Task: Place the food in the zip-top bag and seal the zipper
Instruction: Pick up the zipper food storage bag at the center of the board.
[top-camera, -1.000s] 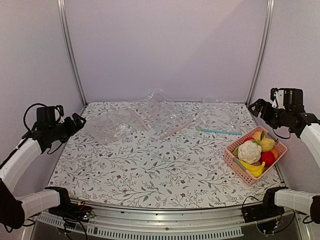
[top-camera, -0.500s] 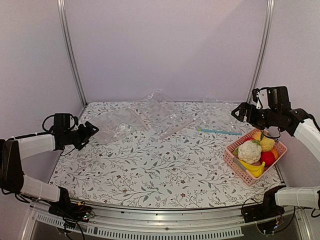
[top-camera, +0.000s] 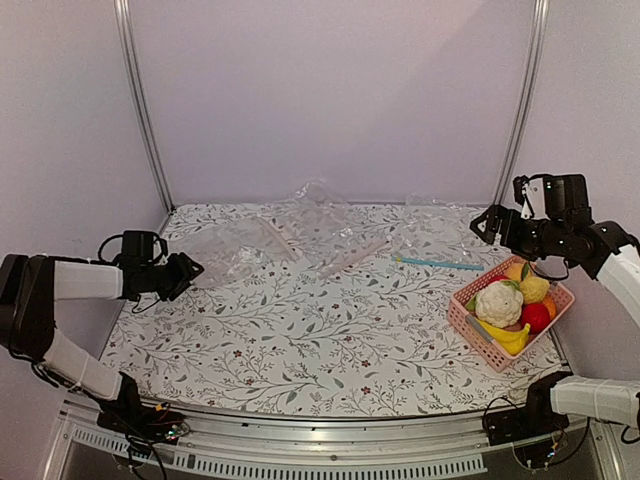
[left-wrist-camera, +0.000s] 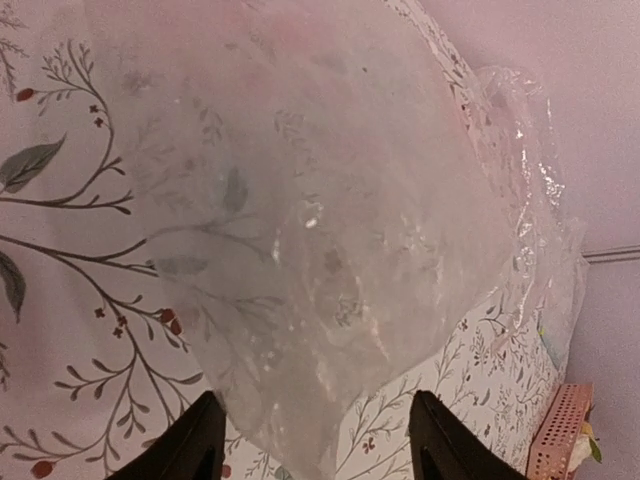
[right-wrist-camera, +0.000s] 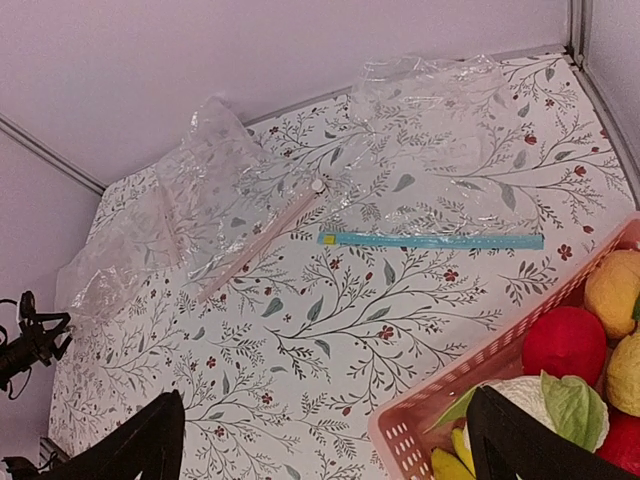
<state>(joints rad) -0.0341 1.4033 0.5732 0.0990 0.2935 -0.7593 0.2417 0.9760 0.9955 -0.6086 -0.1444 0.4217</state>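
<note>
Clear zip-top bag (top-camera: 226, 252), left end effector (top-camera: 189, 270) nearer

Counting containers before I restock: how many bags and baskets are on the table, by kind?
Clear plastic bags: 3 (left crinkly bag, middle bag, bag with teal strip)
Pink basket: 1
Total: 4

Left gripper (top-camera: 190, 270) dropped lower and reached in, ending just beside the left edge of the zip-top bag (top-camera: 230, 250); left arm stretched out flat. Right gripper (top-camera: 484, 224) swung inward over the table (top-camera: 330, 340), then pulled back slightly rightward.
</note>
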